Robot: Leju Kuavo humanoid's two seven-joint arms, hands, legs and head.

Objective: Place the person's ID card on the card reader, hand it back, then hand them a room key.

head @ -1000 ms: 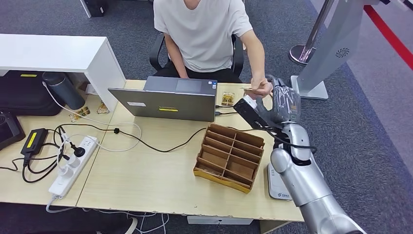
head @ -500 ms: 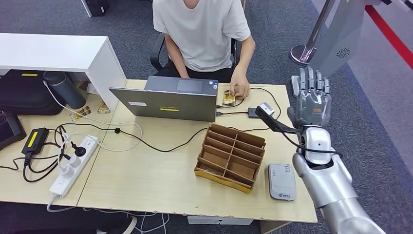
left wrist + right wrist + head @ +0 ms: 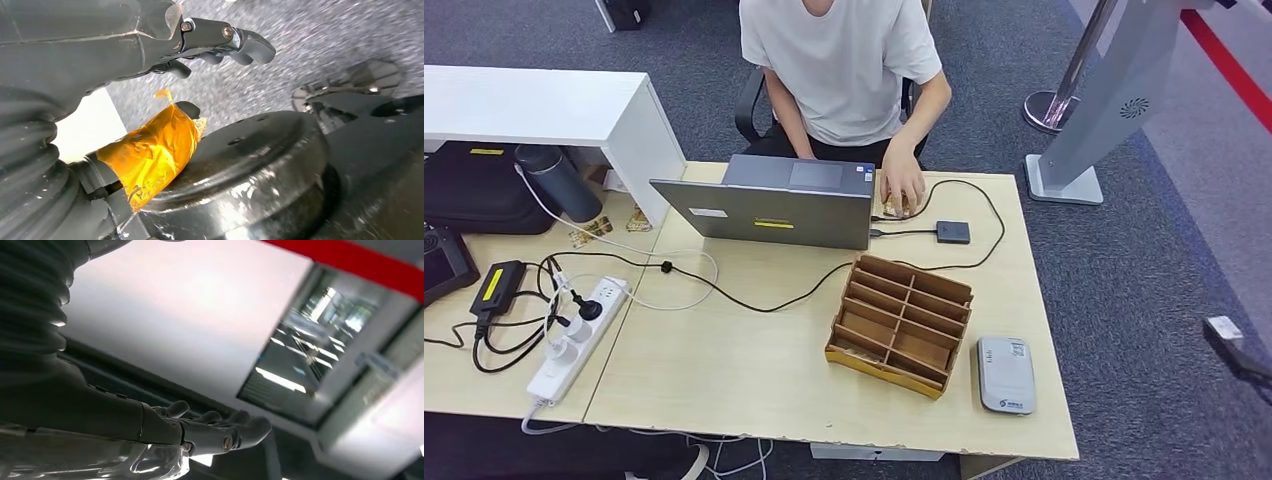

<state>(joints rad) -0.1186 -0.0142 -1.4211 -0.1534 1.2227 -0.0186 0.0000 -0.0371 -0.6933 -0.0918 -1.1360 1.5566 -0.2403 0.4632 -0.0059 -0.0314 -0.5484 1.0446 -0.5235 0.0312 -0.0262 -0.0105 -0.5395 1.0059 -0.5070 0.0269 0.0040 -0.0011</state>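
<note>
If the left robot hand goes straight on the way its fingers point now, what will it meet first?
Probably the grey speckled carpet floor: the left robot hand hangs empty, with nothing visible between its dark fingers and the carpet. Depth is unclear.

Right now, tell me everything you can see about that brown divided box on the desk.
The wooden card organizer is a brown, open-topped tray, apparently thin wood or board, split by dividers into two columns of slots that look empty. It lies at a slant on the light wooden desk, between the grey laptop and the white card reader. A black cable ends at its edge. No hand touches it.
</note>
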